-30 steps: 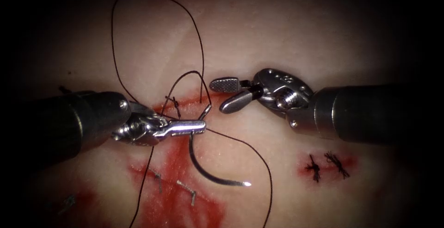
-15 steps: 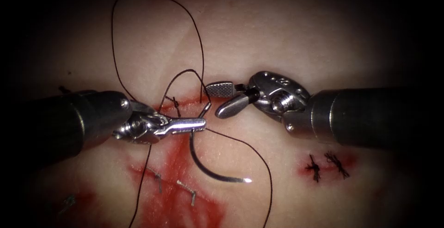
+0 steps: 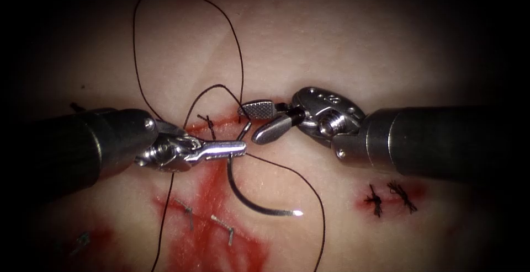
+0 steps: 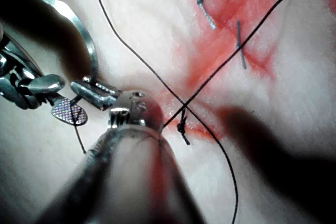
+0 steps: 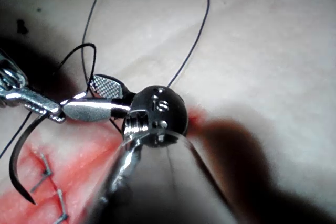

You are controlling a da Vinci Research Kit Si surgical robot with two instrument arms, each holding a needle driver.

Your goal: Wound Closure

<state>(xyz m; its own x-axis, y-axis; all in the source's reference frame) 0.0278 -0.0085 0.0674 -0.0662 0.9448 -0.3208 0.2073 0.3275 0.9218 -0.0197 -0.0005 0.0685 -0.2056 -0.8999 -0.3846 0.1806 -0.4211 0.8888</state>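
The left tool (image 3: 234, 149) has its jaws closed flat on the needle (image 3: 251, 206), gripping it near the thread end of the curve, just below the swage. From that grip the needle hangs free of the tissue (image 3: 342, 46): its body sweeps down and round to the right, and the sharp tip lies bare above the skin, pointing right, well clear of any entry point. In the left wrist view the same tool (image 4: 97, 92) holds the needle (image 4: 86, 40) with the arc rising away from the jaws.

The right tool (image 3: 255, 122) sits just to the right of the needle's swaged end with its jaws parted in a moderate V, the ribbed upper jaw level and the lower one angled down. The jaws hold nothing; they straddle the spot where the thread (image 3: 221, 15) meets the needle, very close to it, though contact cannot be made out. The right wrist view shows this tool (image 5: 86, 98) open beside the left tool's tip, the needle (image 5: 16, 166) curving off below.

The thread runs up from the swage in a small loop, a large loop rises from the cut over the pale tissue, and another strand drops past the left tool. The cut (image 3: 221, 122) lies just behind both tips, with red fluid (image 3: 210, 233) spread below it. A finished stitch (image 3: 392, 197) sits off to the right.
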